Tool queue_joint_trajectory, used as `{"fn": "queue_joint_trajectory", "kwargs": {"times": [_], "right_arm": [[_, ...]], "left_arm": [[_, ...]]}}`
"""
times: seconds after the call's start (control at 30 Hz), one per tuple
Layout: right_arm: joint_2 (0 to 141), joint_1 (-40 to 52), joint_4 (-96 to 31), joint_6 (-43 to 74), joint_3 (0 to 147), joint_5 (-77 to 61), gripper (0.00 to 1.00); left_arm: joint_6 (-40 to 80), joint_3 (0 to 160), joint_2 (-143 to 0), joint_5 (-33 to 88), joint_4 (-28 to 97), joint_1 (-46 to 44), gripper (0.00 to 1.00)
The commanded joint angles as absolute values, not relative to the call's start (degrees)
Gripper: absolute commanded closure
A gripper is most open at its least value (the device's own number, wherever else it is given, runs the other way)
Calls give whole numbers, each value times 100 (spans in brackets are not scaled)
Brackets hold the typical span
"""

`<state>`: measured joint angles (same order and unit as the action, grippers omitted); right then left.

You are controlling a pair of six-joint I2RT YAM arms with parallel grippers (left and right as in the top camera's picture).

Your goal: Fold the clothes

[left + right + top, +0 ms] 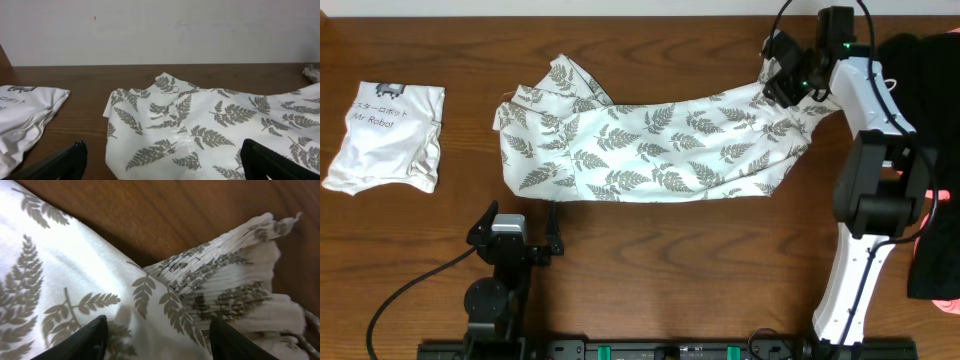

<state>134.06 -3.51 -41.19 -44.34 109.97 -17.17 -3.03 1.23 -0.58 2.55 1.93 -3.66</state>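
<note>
Not much folding done here yet, as far as I can see. Closest to the robot, in the lower left of the overhead view, the left gripper (520, 230) sits well above the bare table (650, 270) with its fingers (60, 162) spread wide and nothing between them. It looks parked, just short of the cloth's bottom edge.

Past that, the fern-print garment (650, 150) lies stretched sideways across the middle of the frame as one long strip. It's mostly one layer and pretty rumpled. The left end is bunched, with a flap kicked up toward the upper left, and the bottom edge is wavy. I can't spot a single clean fold line anywhere.

Further back, at the upper right, the right gripper (780, 85) is down on the garment's right end. In the wrist view its fingers (90, 340) stand partly apart with cloth running between them, right next to a gathered, pleated bit. Whether they're pinching the cloth or only resting over it, I can't tell.

Off to the sides are a folded white shirt (385, 135) at the far left and black clothes (940, 70) on the right edge, both well clear.

My guess is basically everything is left: flatten it out, square the ends, then do the actual folds.
</note>
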Motion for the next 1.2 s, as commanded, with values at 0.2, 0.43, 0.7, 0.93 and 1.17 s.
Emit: {"fn": "queue_joint_trajectory", "kwargs": {"times": [0.2, 0.43, 0.7, 0.93, 1.17], "right_arm": [[13592, -298, -3922, -4552, 10958, -1820, 46], [13563, -292, -3994, -4545, 10960, -1734, 94], [13334, -178, -4121, -4525, 10978, -1739, 99], [12451, 54, -4239, -4525, 10978, -1739, 99], [11681, 211, -5089, -4528, 10978, -1643, 99]], "left_arm": [[-340, 23, -23, 80, 405, -395, 2], [-340, 23, -23, 80, 405, -395, 2], [-340, 23, -23, 80, 405, -395, 2], [-340, 23, -23, 80, 405, -395, 2], [-340, 23, -23, 80, 405, -395, 2]]}}
